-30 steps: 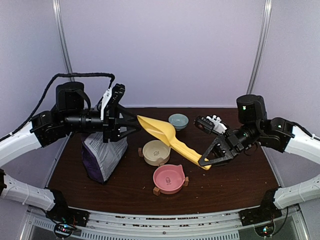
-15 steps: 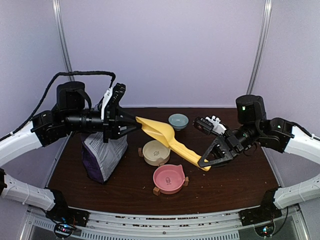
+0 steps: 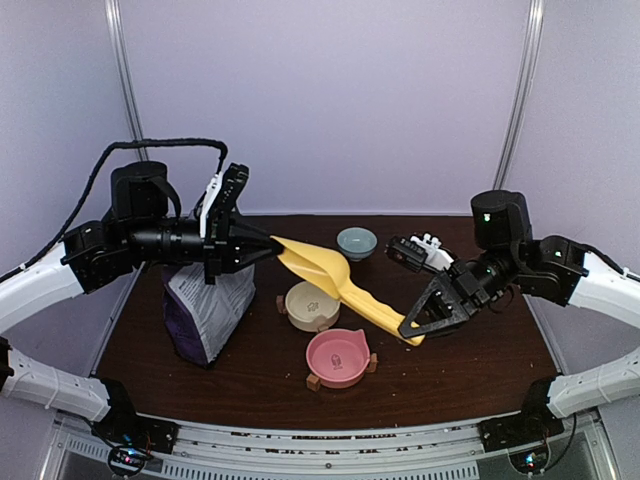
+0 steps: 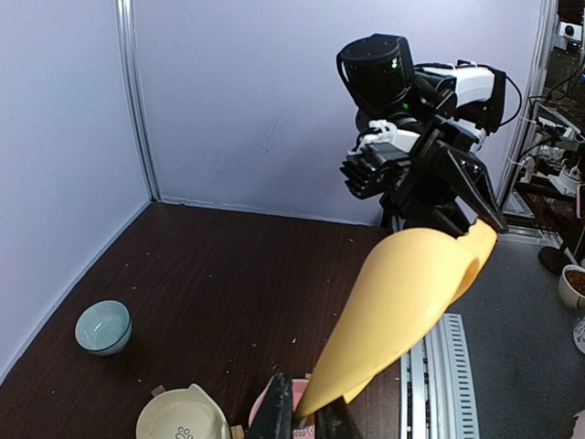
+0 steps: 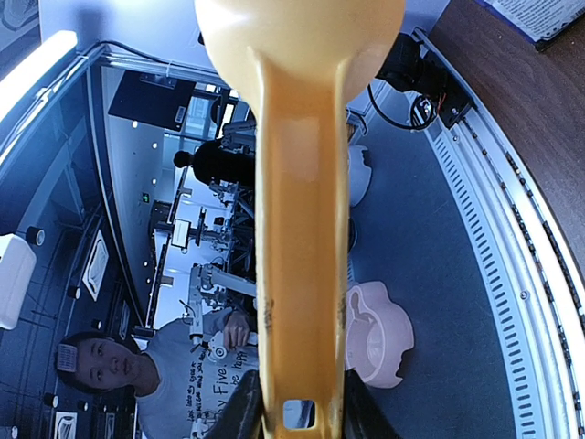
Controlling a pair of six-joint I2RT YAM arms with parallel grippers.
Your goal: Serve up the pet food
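A yellow scoop hangs in the air above the bowls, held at both ends. My left gripper is shut on the thin front lip of its bowl; in the left wrist view the scoop runs away from the gripper, whose fingers pinch the edge. My right gripper is shut on the handle's end, and the right wrist view shows the handle between its fingers. Pet food shows in a bowl at the right edge of the left wrist view. The purple-and-white bag stands under the left arm.
A cream bowl and a pink bowl sit on small wooden blocks at mid-table, below the scoop. A small blue-grey bowl stands at the back. The same blue-grey bowl and cream bowl appear in the left wrist view.
My left gripper has closed on the scoop's front lip. The scoop and right gripper have barely moved.
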